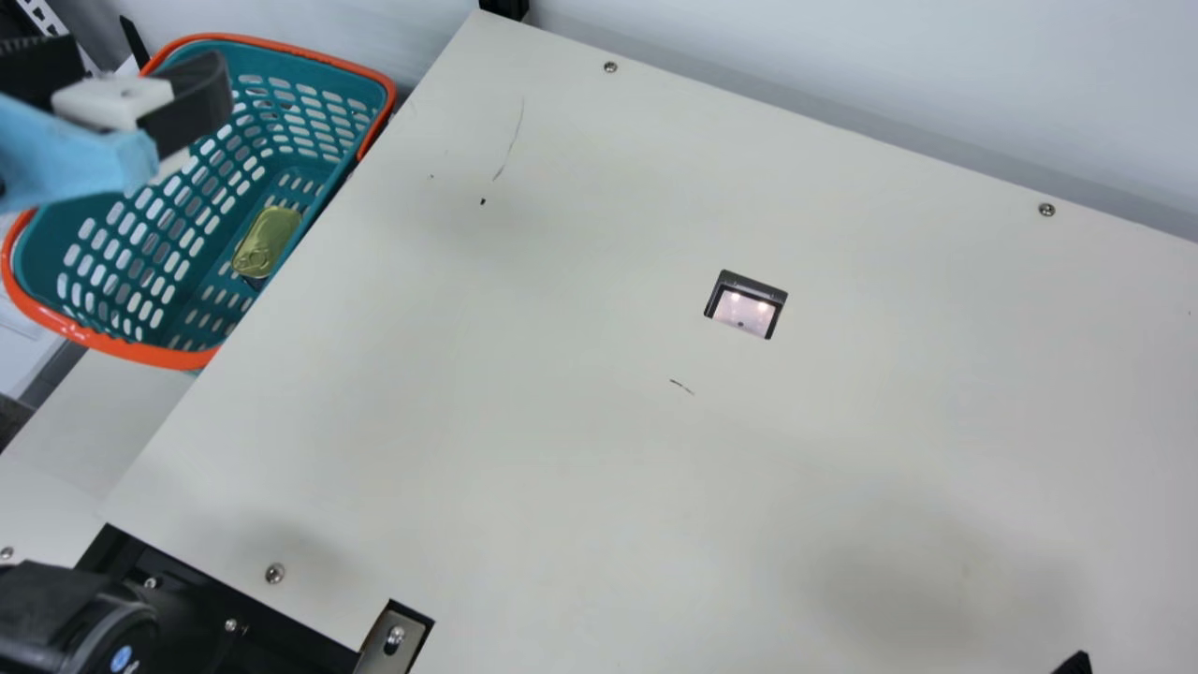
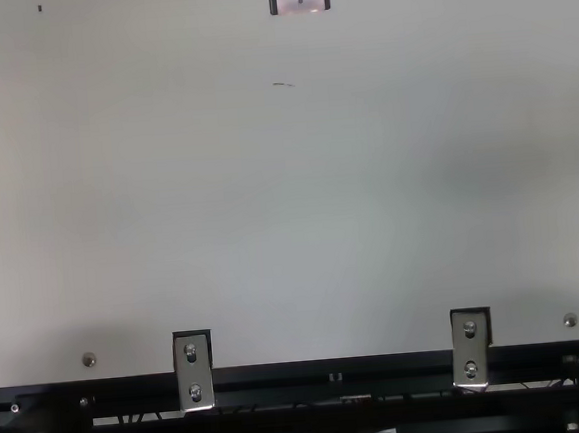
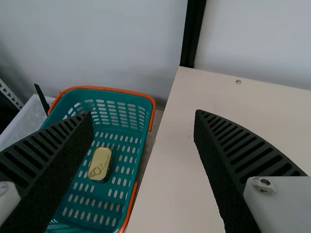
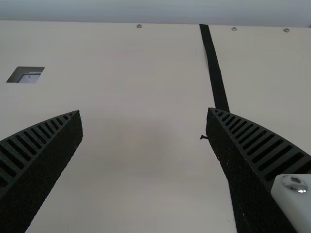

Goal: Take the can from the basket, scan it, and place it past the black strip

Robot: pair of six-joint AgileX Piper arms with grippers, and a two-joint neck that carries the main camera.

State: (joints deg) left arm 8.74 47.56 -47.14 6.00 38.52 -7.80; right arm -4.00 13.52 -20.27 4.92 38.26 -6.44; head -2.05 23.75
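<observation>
- Left gripper (image 1: 140, 70): main view's 10 o'clock, overlapping the basket (image 1: 382, 89); jaws wide.
- Right gripper (image 1: 1073, 664): probably the dark tip at 4 o'clock; jaws wide in its wrist view.
- Can (image 1: 267, 241): inside the basket, toward 9 o'clock from the scanner window (image 1: 741, 314).

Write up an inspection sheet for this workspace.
Surface: cream table with thin dark marks; lit scanner window set in.
Job's things: gold pull-tab can inside teal basket; black strip across the table.
Clutter: small black scrap or mark beside the strip.
Tools: left tool open, empty, near the basket; right tool open, empty.
Cables: apparently thin wires in the frame's slots.
Surroundings: pale wall behind.
</observation>
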